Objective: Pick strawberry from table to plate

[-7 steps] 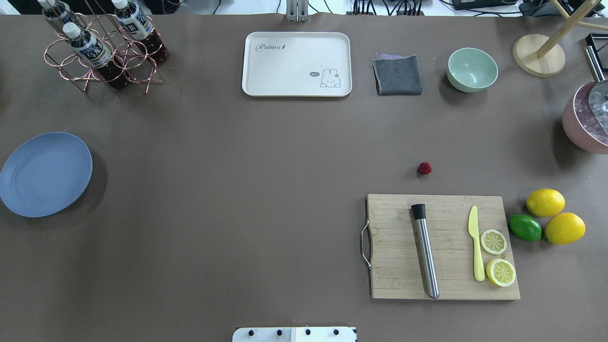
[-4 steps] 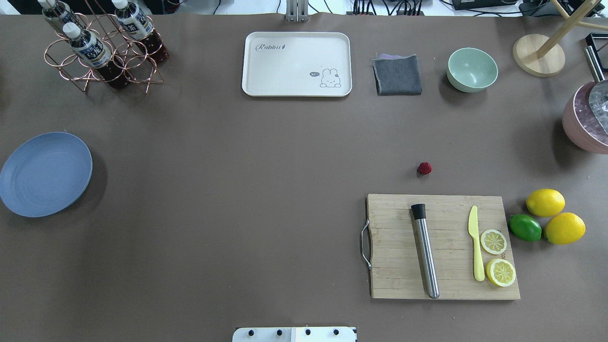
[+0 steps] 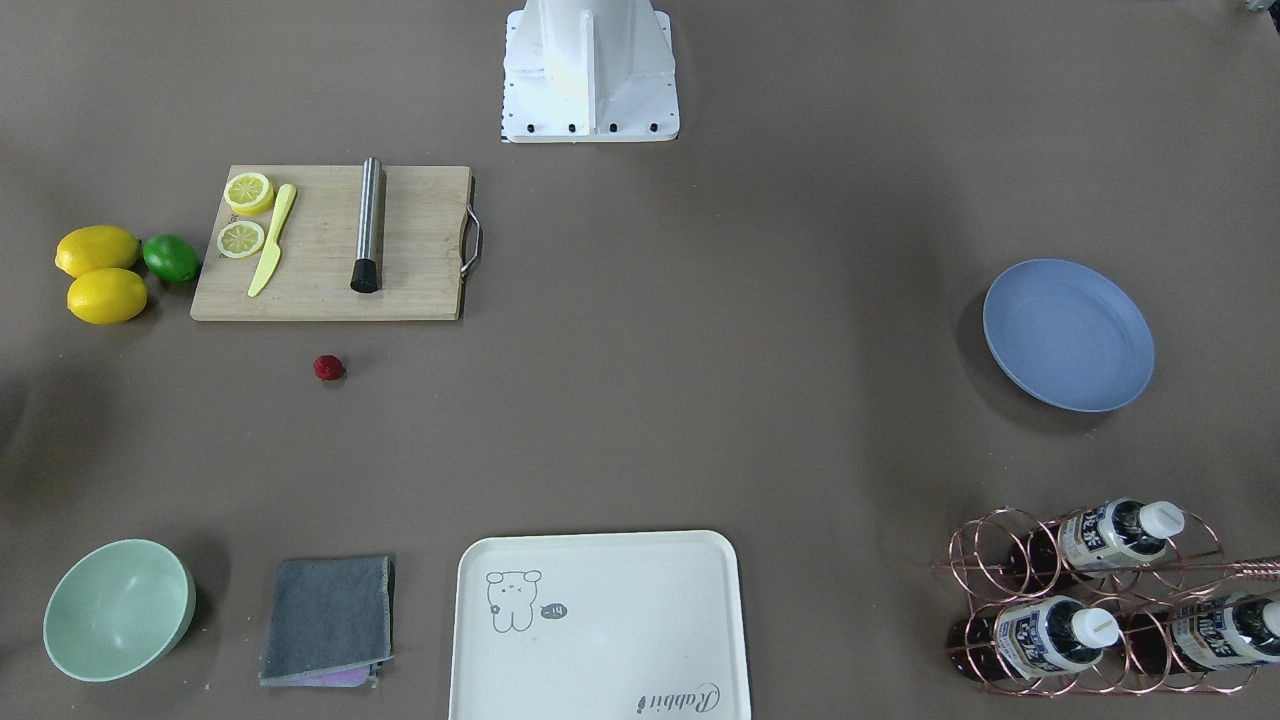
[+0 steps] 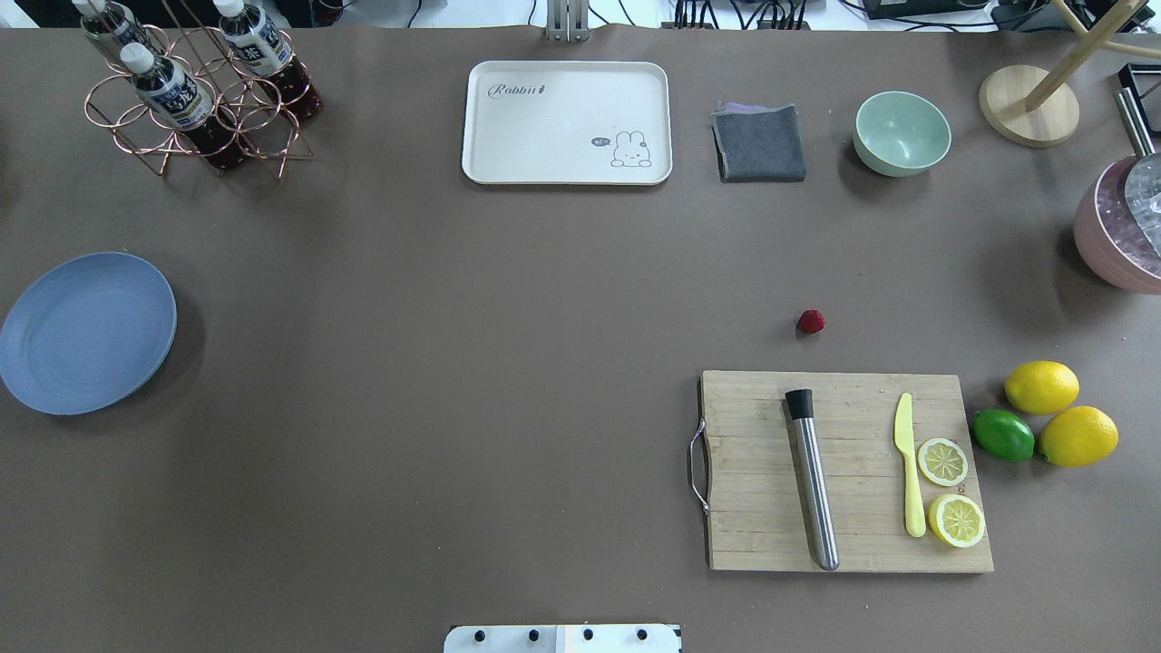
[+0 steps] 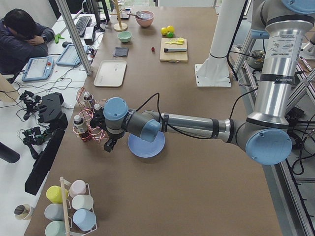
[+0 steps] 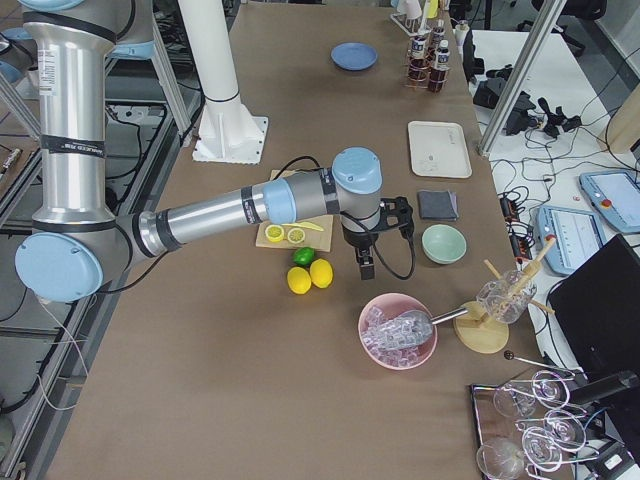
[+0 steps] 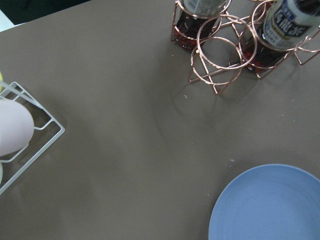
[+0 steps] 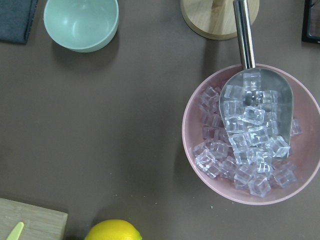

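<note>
The strawberry [image 4: 811, 321] is a tiny dark-red berry on the brown table [image 4: 453, 317], just beyond the cutting board; it also shows in the front view [image 3: 328, 367]. The blue plate [image 4: 86, 332] lies empty at the table's far left edge [image 3: 1068, 334]. Neither gripper shows in the overhead or front views. In the exterior left view my left gripper [image 5: 109, 146] hangs beside the plate [image 5: 147, 145], near the bottle rack. In the exterior right view my right gripper [image 6: 366, 268] hangs between the lemons and the green bowl. I cannot tell whether either is open or shut.
A wooden cutting board [image 4: 843, 472] carries a steel muddler, a yellow knife and lemon slices. Two lemons [image 4: 1041, 386] and a lime lie to its right. A pink ice bowl [image 8: 250, 135], green bowl [image 4: 902, 132], grey cloth [image 4: 759, 143], cream tray [image 4: 566, 121] and bottle rack [image 4: 195, 91] line the far side.
</note>
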Robot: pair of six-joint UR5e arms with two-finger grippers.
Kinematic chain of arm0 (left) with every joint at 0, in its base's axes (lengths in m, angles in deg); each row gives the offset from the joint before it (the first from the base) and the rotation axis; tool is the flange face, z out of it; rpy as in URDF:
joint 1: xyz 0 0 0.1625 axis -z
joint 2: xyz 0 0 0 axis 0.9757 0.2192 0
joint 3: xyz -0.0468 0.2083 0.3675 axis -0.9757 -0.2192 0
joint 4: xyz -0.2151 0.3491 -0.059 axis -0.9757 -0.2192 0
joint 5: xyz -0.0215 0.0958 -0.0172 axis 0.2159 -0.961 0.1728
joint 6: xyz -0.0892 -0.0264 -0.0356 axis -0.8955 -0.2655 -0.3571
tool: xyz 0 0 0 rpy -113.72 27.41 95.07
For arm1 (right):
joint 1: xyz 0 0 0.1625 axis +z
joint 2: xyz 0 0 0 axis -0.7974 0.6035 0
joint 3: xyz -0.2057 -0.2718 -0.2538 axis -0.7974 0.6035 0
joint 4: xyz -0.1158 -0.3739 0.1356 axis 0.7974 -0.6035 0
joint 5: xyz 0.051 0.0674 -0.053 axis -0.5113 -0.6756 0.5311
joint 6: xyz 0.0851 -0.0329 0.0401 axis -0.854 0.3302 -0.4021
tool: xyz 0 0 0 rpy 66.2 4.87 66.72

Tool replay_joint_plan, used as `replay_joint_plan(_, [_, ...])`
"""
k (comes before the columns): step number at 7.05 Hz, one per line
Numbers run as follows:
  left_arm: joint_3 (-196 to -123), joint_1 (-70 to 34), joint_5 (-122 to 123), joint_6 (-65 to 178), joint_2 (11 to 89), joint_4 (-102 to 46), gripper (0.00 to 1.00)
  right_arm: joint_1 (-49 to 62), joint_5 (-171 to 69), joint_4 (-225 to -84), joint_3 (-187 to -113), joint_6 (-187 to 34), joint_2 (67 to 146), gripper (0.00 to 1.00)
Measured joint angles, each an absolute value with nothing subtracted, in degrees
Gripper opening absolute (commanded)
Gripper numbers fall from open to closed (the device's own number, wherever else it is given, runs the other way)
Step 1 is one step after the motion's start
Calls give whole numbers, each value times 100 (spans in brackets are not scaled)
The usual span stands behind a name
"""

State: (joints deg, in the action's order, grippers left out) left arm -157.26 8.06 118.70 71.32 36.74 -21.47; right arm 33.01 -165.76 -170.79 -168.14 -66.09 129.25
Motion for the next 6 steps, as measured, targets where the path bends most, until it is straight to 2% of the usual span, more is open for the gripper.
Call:
replay_joint_plan(3, [-15676, 325, 11841, 5892, 3687, -2788, 98, 2349, -16270, -16758, -16800, -8168, 12651, 99])
replay_joint_plan(6, [-15684, 185, 11840, 5479, 3660, -3182, 98, 730, -15305, -15212, -16390, -10531, 12483, 97])
